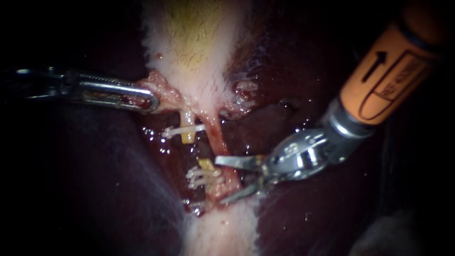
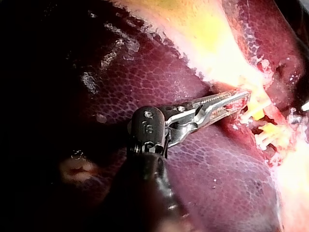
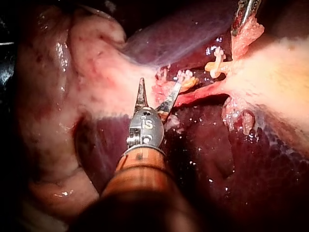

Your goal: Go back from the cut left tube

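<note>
The left tube is cut. Its upper yellow stump (image 1: 188, 136) carries a white clip (image 1: 182, 130), and its lower stump (image 1: 206, 164) carries white clips (image 1: 201, 176). Beside them the reddish right tube (image 1: 215, 137) runs unbroken. My right instrument (image 1: 219, 181), on an orange shaft, has its two blades open. They straddle the reddish tissue right beside the lower stump. In the right wrist view its blades (image 3: 159, 92) spread just short of the clips (image 3: 186, 77). My left instrument (image 1: 152, 100) is shut on pink gallbladder tissue above the clips, and its jaws (image 2: 241, 99) pinch the same fringe.
The pale, yellowish gallbladder (image 1: 189, 47) hangs above the tubes. Dark wet liver (image 1: 95, 189) lies on both sides. A pale band of tissue (image 1: 222, 232) continues below the clips. My left instrument (image 3: 244, 14) shows beyond the clips in the right wrist view.
</note>
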Controlling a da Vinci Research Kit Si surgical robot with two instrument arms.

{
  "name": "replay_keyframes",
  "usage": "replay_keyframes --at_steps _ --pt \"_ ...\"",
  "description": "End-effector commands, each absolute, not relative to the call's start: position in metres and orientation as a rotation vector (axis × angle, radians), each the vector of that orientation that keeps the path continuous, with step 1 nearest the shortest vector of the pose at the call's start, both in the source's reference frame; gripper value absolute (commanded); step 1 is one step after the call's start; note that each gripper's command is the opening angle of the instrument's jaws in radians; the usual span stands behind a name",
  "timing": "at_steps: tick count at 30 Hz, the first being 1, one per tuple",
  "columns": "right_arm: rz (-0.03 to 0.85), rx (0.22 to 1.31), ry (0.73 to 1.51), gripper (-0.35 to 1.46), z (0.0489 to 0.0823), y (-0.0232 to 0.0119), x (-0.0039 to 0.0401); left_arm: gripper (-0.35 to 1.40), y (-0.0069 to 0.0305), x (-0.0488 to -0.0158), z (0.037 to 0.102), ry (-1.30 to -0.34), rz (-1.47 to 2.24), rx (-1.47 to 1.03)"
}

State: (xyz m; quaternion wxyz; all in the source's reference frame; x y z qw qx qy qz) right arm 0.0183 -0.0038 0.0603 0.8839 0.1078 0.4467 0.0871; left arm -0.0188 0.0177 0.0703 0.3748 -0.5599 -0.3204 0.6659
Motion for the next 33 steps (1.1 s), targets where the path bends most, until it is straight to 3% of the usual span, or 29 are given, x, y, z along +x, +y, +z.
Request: replay_keyframes --at_steps 1,11,33 --pt "0.181 0.219 0.926 1.43 0.06 -0.0036 0.0176 -0.35 0.0177 -0.0188 0.0703 -0.821 1.705 -1.434" --pt "0.185 0.16 0.896 1.43 0.0583 -0.0011 0.0125 -0.35 0.0177 -0.0188 0.0703 -0.821 1.705 -1.434" --pt "0.193 0.145 0.885 1.43 0.058 -0.0003 0.012 -0.35 0.0187 -0.0214 0.0722 -0.808 1.698 -1.427"
